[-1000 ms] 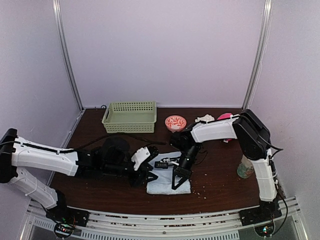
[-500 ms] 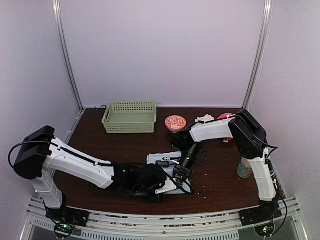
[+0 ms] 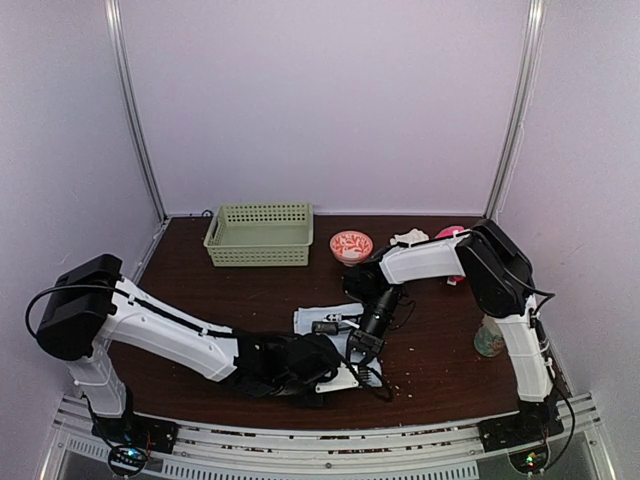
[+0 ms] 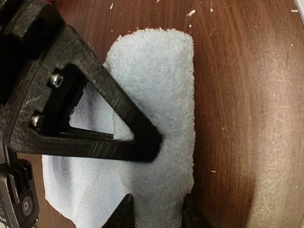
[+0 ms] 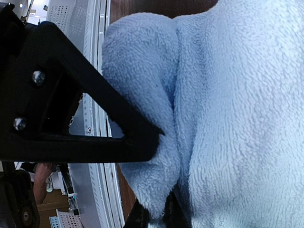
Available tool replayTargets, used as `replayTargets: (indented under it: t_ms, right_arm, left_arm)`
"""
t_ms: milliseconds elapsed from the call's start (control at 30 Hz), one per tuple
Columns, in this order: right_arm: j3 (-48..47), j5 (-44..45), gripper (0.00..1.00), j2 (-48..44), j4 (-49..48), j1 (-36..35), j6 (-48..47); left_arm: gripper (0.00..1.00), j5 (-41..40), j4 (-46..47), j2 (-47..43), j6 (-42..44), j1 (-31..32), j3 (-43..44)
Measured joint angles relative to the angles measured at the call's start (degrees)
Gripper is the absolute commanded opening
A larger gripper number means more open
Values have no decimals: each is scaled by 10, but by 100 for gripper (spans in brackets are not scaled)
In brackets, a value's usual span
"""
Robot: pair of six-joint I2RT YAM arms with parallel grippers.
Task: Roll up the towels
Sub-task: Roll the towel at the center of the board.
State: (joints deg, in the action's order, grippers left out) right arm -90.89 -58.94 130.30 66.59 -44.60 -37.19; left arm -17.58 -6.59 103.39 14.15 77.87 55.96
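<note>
The pale blue towel (image 3: 322, 318) lies at the front middle of the table, its near edge curled into a roll (image 4: 161, 95). My left gripper (image 3: 350, 380) reaches in low from the left. In the left wrist view its jaws (image 4: 159, 216) straddle that roll, and both fingertips press on the cloth. From above, my right gripper (image 3: 362, 345) comes down onto the towel. It is shut, pinching a fold of the blue cloth (image 5: 159, 216). The off-white towel (image 3: 408, 238) sits bunched at the back right. Both arms hide much of the blue towel in the top view.
A green slotted basket (image 3: 260, 233) stands at the back left, with a small red-patterned bowl (image 3: 351, 245) beside it. A pink object (image 3: 450, 233) lies behind the right arm. A patterned mug (image 3: 490, 338) stands at the right edge. The table's metal front rail (image 3: 330, 455) lies close in front of the left gripper.
My left arm swung from the towel's left side round to its near edge and narrowed its jaws on the curled edge. The right gripper kept its pinch and barely moved.
</note>
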Motion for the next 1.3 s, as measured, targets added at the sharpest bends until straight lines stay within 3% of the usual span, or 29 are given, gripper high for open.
replayTargets:
  t_ms: [100,233,333,633,733,933,1100,1300]
  right_arm:
    - [0,0,8,0,3,0,-2]
    - [-1,0,25,0,12,0,-12]
    - [-14,1,37,-2,34,3,-35]
    - [-57,33,37,-137,13,75,-17]
    - [-62,53,37,-227,-49,124,33]
    - [-27,80,43,-386,-170,178,94]
    - [73,44,40,-488,-236,159,83]
    - [174,138,39,-474,-207,52,-17]
  left_arm:
    - [33,0,1,10,1,0,5]
    - [20,0,5,17,1,1,7]
    - [17,0,5,20,-2,2,11]
    - [14,52,-11,28,-40,-17,37]
    - [14,129,-37,35,-67,-55,64]
    - [14,362,-61,87,-120,-160,125]
    - [13,562,-64,141,-168,-235,152]
    - [13,673,-68,186,-213,-256,180]
